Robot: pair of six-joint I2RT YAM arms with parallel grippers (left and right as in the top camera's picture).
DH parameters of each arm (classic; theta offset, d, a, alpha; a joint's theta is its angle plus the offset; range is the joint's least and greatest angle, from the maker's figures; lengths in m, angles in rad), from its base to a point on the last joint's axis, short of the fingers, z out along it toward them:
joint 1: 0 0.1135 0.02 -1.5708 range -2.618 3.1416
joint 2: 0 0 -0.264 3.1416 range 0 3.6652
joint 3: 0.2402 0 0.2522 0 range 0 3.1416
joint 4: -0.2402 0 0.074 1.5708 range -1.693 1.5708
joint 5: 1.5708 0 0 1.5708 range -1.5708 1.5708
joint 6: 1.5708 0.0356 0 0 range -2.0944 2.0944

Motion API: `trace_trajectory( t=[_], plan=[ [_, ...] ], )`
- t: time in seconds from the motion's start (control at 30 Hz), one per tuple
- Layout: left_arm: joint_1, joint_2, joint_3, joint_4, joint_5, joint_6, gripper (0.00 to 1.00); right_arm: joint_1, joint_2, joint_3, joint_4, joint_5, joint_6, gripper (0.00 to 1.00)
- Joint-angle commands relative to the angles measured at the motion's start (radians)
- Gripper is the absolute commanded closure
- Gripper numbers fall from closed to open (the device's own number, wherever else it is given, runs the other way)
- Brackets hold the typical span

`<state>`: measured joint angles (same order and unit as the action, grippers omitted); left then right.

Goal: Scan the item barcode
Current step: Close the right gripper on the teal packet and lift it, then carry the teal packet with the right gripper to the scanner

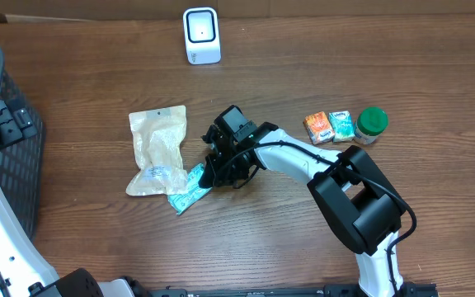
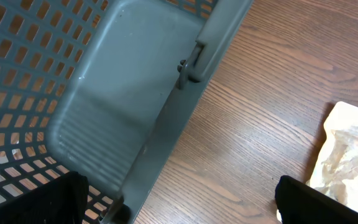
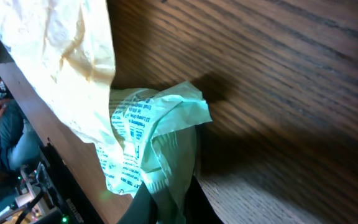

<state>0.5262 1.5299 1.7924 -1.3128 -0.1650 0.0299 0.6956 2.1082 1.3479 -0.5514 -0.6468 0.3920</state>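
Observation:
A crumpled green packet [image 3: 160, 137] with printed text is pinched at its edge between my right gripper's [image 3: 166, 208] shut fingers, just above the wooden table. From overhead the packet [image 1: 186, 191] lies beside a beige pouch [image 1: 157, 148], with the right gripper [image 1: 209, 173] at its right end. No barcode shows in any view. The white scanner [image 1: 201, 35] stands at the table's far edge. My left gripper [image 2: 185, 208] hangs open over the basket's rim, holding nothing.
A dark grey mesh basket [image 1: 7, 148] fills the left side. An orange box [image 1: 318, 127], a teal box [image 1: 341, 124] and a green-lidded jar [image 1: 372, 124] sit at the right. The beige pouch [image 2: 347, 155] lies right of the basket wall [image 2: 104, 93].

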Motion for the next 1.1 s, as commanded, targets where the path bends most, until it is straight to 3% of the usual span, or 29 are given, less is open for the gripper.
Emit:
trace_trajectory(
  t=[0.0, 0.07, 0.37, 0.5, 0.67, 0.87, 0.93, 1.0, 1.03, 1.07],
  plan=[
    [0.003, 0.000, 0.016, 0.001, 0.001, 0.016, 0.00, -0.029, -0.017, 0.021, -0.042, 0.002, -0.052, 0.96],
    [0.003, 0.000, 0.016, 0.001, 0.001, 0.015, 0.01, -0.052, -0.063, 0.034, -0.101, 0.012, -0.111, 0.96],
    [0.003, 0.000, 0.016, 0.001, 0.001, 0.015, 0.01, -0.175, -0.254, 0.035, -0.233, 0.104, -0.092, 0.96],
    [0.003, 0.000, 0.016, 0.001, 0.001, 0.015, 0.00, -0.209, -0.260, 0.029, -0.244, 0.117, 0.014, 0.96],
    [0.003, 0.000, 0.016, 0.001, 0.001, 0.016, 0.00, -0.189, -0.258, -0.028, -0.215, 0.280, 0.236, 0.96],
    [0.003, 0.000, 0.016, 0.001, 0.001, 0.015, 0.00, -0.152, -0.258, -0.135, -0.107, 0.366, 0.339, 0.96],
    [0.003, 0.000, 0.016, 0.001, 0.001, 0.015, 0.00, -0.153, -0.258, -0.168, -0.067, 0.370, 0.341, 0.91],
    [0.003, 0.000, 0.016, 0.001, 0.001, 0.015, 0.01, -0.153, -0.257, -0.183, -0.054, 0.370, 0.339, 0.79],
    [0.003, 0.000, 0.016, 0.001, 0.001, 0.015, 0.00, -0.153, -0.257, -0.184, -0.056, 0.369, 0.293, 0.53],
    [0.003, 0.000, 0.016, 0.001, 0.001, 0.015, 0.00, -0.153, -0.257, -0.183, -0.060, 0.363, 0.246, 0.42]
  ],
)
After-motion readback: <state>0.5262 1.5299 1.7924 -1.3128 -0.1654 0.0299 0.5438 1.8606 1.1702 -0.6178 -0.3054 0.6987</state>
